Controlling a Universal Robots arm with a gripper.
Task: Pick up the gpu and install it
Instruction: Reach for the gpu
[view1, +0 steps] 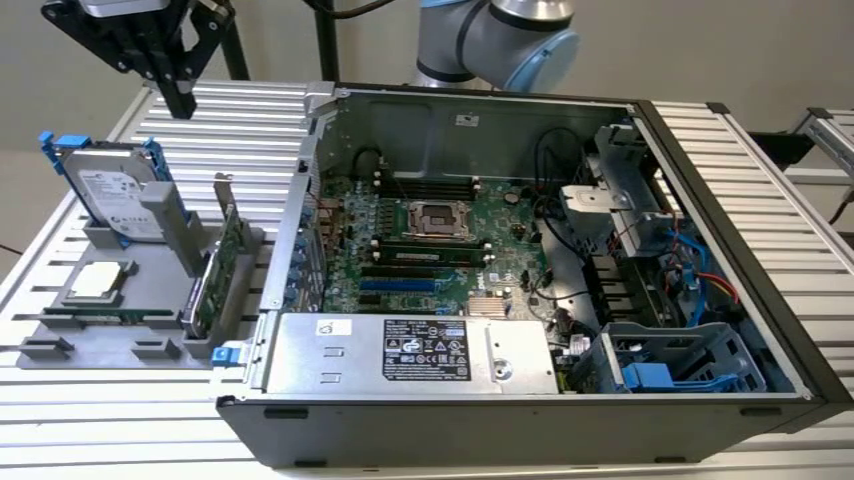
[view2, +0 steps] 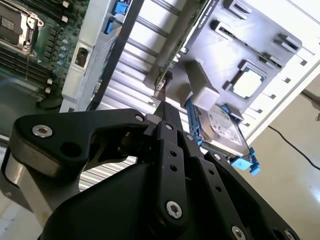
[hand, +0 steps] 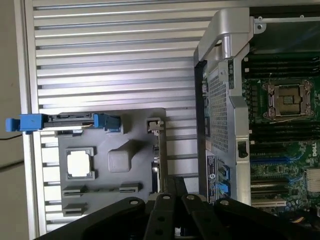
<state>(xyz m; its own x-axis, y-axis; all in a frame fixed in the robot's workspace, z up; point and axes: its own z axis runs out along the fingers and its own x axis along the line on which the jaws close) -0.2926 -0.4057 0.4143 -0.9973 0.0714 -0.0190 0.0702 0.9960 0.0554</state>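
Note:
The gpu (view1: 218, 268) stands on its edge in a grey holder (view1: 144, 262) at the exterior view's left, green board upright and silver bracket at the top. It sits just outside the open computer case (view1: 694, 200), whose green motherboard (view1: 427, 240) lies exposed. My gripper (view1: 176, 103) hangs high above the holder's far end, apart from the gpu, fingers shut with nothing between them. In the first wrist view the gpu (hand: 156, 165) appears edge-on just ahead of my gripper (hand: 174, 184). In the second wrist view my gripper (view2: 163, 114) sits close to the gpu's bracket (view2: 160, 84).
A silver hard drive (view1: 114, 192) with a blue frame stands in the holder, a square processor chip (view1: 100, 283) lies flat beside it. A silver power supply (view1: 400, 350) fills the case's near side. A slatted metal table (view1: 80, 420) carries everything.

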